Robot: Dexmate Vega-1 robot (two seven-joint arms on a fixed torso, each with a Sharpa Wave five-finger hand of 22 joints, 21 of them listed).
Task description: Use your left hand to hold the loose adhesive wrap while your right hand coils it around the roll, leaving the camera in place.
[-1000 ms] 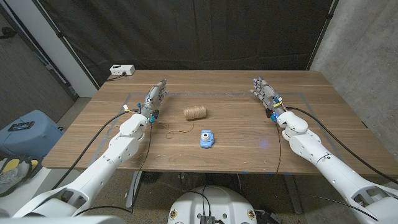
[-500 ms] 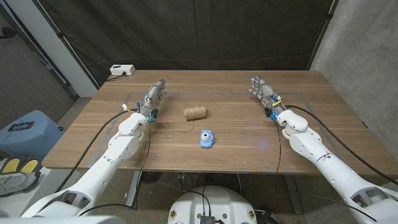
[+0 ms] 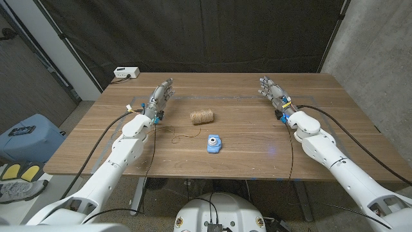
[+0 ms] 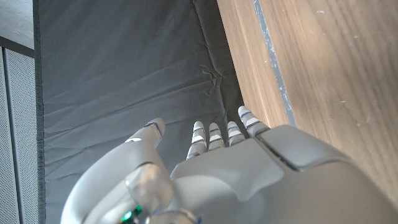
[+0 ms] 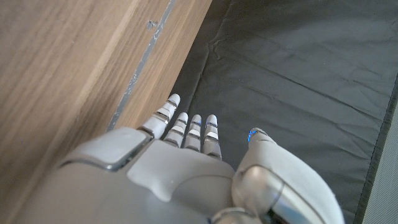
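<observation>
A tan roll of wrap (image 3: 202,116) lies on its side mid-table, and a thin loose strand (image 3: 185,136) trails from it toward the table's front. A small blue camera (image 3: 214,143) sits just in front of the roll, to its right. My left hand (image 3: 159,100) stands left of the roll with its fingers straight and apart, holding nothing; it also fills the left wrist view (image 4: 242,174). My right hand (image 3: 272,93) is far right of the roll, fingers straight, holding nothing, and appears again in the right wrist view (image 5: 168,168).
A white box (image 3: 125,73) sits on the table's far left corner. A faint taped outline (image 3: 309,98) marks the wooden table (image 3: 257,138). Black curtain hangs behind the table. Cables run along both arms.
Both hands have edged slightly away from me toward the far side of the table. The roll, strand and camera have not moved.
</observation>
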